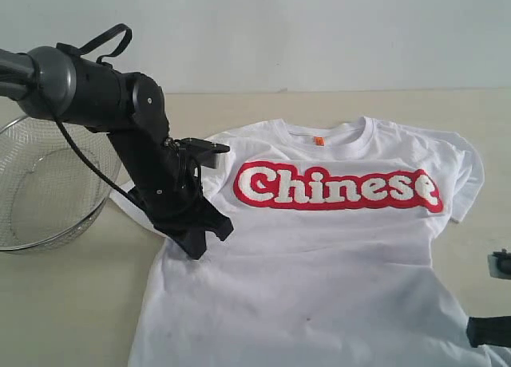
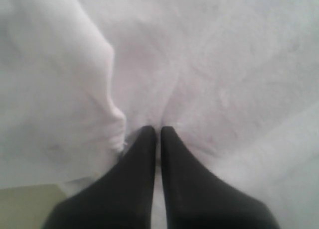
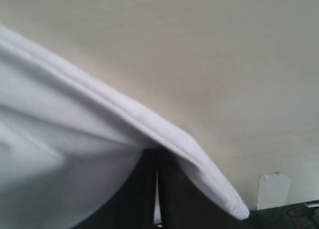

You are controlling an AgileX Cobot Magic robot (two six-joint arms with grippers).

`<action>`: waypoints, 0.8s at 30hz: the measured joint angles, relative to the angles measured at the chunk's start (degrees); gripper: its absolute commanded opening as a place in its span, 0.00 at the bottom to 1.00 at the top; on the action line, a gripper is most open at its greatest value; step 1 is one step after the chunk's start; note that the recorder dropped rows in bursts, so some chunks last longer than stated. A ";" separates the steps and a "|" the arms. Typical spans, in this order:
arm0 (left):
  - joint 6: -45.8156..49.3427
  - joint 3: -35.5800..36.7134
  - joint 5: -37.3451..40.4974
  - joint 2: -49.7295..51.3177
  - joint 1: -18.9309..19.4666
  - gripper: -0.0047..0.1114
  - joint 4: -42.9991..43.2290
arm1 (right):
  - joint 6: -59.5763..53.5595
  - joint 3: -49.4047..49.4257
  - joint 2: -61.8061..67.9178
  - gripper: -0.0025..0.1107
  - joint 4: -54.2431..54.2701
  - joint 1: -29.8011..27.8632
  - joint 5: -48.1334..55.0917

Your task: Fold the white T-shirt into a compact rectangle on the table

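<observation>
The table (image 1: 64, 303) carries the white T-shirt (image 1: 319, 255), spread chest-up with its lettering showing. My left gripper (image 2: 158, 130) is clenched on a pucker of cloth near the sleeve on my left. My right gripper (image 3: 157, 157) is pinched shut on the hem, which drapes over it. I judge the cotton light and limp, likely to sag and wrinkle, so seams and hems are the places to hold.
</observation>
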 measured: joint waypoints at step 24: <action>0.08 0.00 0.46 0.00 0.00 0.08 -0.14 | -11.29 -4.05 -8.11 0.02 9.71 -4.82 -6.02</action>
